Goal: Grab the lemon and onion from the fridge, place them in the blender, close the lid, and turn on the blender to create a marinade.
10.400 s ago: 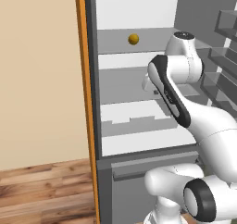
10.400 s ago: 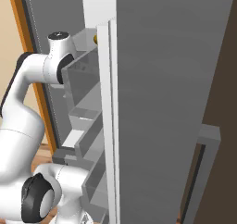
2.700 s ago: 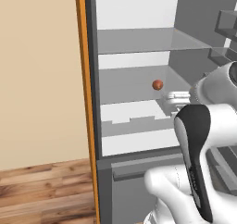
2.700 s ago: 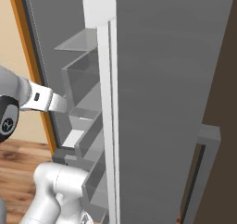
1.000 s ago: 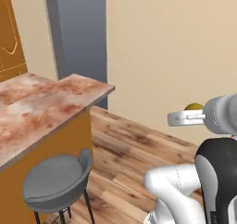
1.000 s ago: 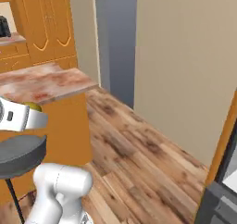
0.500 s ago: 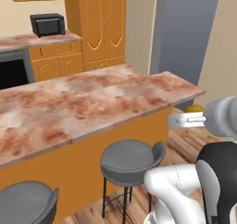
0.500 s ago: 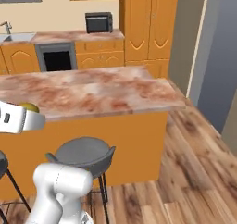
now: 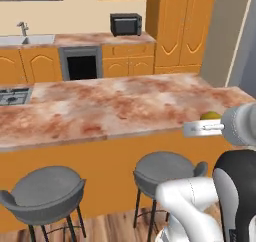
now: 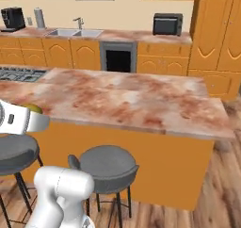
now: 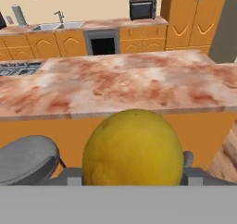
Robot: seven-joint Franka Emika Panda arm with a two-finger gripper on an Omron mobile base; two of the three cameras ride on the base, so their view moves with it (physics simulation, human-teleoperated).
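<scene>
One round yellow lemon (image 11: pixel 134 146) sits clamped in my end effector (image 9: pixel 202 128), carried just short of the mottled red-brown stone worktop (image 9: pixel 115 106); jolts while driving could roll it free.

Lemon (image 11: pixel 133 148), matt, faintly dimpled skin. Counter (image 9: pixel 100 108), mottled reddish stone, dull sheen. Cabinets (image 10: pixel 214 29), smooth orange wood. Stools (image 10: pixel 107 162), matt grey. Floor (image 10: pixel 221 194), wood planks, lower right.
</scene>
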